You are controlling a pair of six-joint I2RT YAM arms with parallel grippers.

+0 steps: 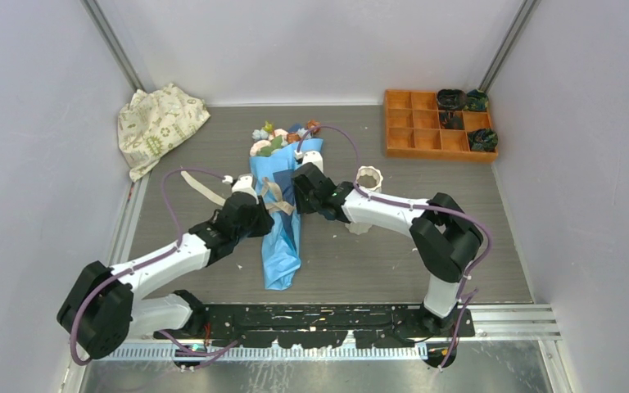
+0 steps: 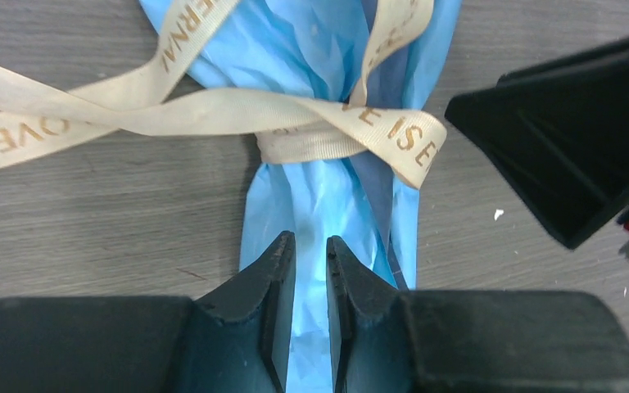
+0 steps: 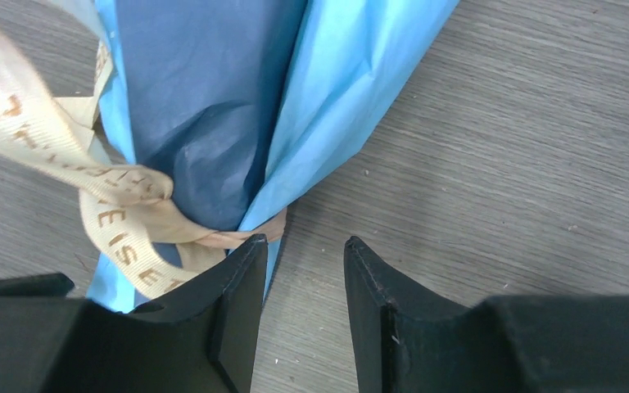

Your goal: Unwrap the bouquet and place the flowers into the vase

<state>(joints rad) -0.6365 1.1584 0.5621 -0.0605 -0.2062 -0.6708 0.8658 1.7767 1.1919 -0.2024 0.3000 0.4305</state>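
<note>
At the far left, a printed cloth [image 1: 157,123] lies crumpled. Your left gripper [image 2: 311,246] hangs over the bouquet [image 1: 282,241] with its jaws a narrow slit apart, pinching nothing. The bouquet lies flat mid-table, its ribbon [image 2: 213,110] round the waist and the flowers [image 1: 282,135] pointing at the far wall. Your right gripper [image 3: 303,246] is partly open and empty, with one finger at the paper's edge. The vase [image 1: 368,176] stands just to the right, and the orange tray [image 1: 414,135] sits in the far right corner.

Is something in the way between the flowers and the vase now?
Yes. The blue paper wraps the flowers' stems, tied by the knotted ribbon. The open right pincer and its arm also lie between the bouquet and the vase.
</note>
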